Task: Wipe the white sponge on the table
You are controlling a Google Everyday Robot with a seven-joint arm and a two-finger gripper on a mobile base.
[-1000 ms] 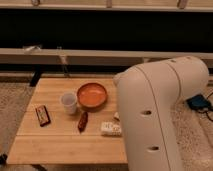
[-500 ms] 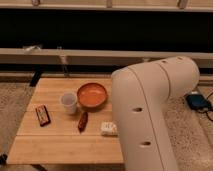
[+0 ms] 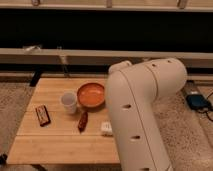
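Arm: the big white robot arm (image 3: 145, 115) fills the right half of the camera view and covers the right end of the counter (image 3: 60, 145).
Claw: out of sight, either behind the arm's bulk or past the frame edge. It is shut, but I cannot tell if it is holding anything.
White sponge: a small pale block (image 3: 106, 128) set well back from the counter's front edge, right against the arm's outline and partly hidden by it. It is probably the sponge, though the covered part leaves some doubt.
Neighbours: a reddish-brown snack bar (image 3: 83, 121) lies just left of the block. An orange bowl (image 3: 91, 95) and a white cup (image 3: 69, 102) sit behind it. A dark packet (image 3: 42, 115) lies well to the left.
Step in hand: moving level, low over the counter, with the claw already shut.
Doing it well: keep the claw shut and low. Press lightly so the sponge stays flat on the wood.
Wipe path: sweep along the bare planks at the front left.
Risk: a wide stroke could knock the snack bar or the cup.
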